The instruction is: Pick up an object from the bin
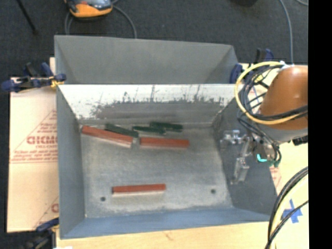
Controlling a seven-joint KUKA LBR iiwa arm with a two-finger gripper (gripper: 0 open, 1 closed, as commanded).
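You have the grey bin [72, 154] with its sloped walls and a flat floor. The arm [282, 95], under its orange cover, comes in over the right rim. Its end effector [239, 173] hangs low by the foot of the right wall. You cannot tell whether it is apart or together, and nothing shows in its grasp.

By my reading this is the approach step, with no target yet committed to. All the candidates lie well to the end effector's left.

- **Lone red bar** [139, 189]: it lies flat near the front of the floor, well apart from everything else.
- **Two more red bars:** one [163, 143] is at mid-floor and one [106, 135] is to its left. They sit nearly end to end along the foot of the back wall.
- **Three dark green pieces** [166, 126] [122, 129]: the smallest things here, they lie close against that pair, between it and the wall.

I judge the lone bar the easier pick, since open floor surrounds it on every side. Your next move calls for travelling left across the bare floor and turning to span the bar's narrow width. Then descend squarely on its middle. The back group looks cramped, because the wall and the green pieces leave little room to set down beside it.
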